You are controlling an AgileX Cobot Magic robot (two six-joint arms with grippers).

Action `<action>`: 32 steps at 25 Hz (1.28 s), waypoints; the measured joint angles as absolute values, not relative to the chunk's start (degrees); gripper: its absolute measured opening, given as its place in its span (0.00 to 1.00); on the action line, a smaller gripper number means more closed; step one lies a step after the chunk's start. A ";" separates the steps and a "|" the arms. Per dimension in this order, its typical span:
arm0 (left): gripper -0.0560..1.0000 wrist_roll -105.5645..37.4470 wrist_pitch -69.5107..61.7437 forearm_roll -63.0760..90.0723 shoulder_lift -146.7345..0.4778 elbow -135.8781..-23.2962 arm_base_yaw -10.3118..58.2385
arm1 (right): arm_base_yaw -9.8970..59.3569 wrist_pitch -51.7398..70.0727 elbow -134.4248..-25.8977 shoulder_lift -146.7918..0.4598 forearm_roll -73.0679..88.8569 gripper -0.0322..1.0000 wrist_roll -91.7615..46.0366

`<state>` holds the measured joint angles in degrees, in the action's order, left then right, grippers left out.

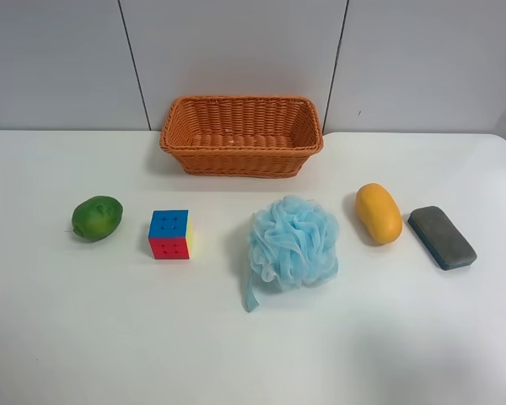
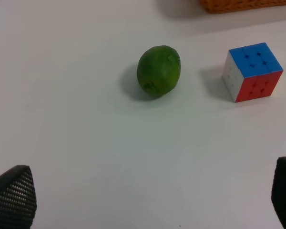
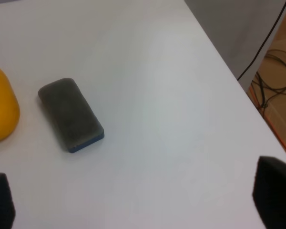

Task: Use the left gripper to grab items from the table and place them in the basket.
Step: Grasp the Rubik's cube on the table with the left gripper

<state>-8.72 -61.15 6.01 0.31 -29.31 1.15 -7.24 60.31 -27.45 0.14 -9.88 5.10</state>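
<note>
The wicker basket stands at the back middle of the white table. In front of it, from the exterior high view's left, lie a green round fruit, a puzzle cube, a light-blue bath pouf, an orange-yellow oval fruit and a grey-blue block. No arm shows in that view. My left gripper is open and empty above the table, short of the green fruit and the cube. My right gripper is open and empty, near the block.
A corner of the basket shows in the left wrist view. The orange-yellow fruit lies beside the block in the right wrist view. The table's edge runs close by there, with cables on the floor beyond it. A grey panelled wall stands behind the table.
</note>
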 joint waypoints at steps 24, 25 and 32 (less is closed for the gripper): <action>0.99 -7.97 -61.24 5.43 -0.32 -30.04 1.15 | -7.24 60.31 -27.45 0.14 -9.88 0.99 5.10; 0.99 -7.00 -61.43 5.43 -1.14 -30.86 1.15 | -7.24 60.31 -27.45 0.14 -9.88 0.99 5.10; 0.99 0.00 -66.04 5.20 -18.88 -40.46 1.15 | -7.24 60.31 -27.45 0.14 -9.88 0.99 5.10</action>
<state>0.00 -66.04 5.20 -18.88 -40.46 1.15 -7.24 60.31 -27.45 0.14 -9.88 5.10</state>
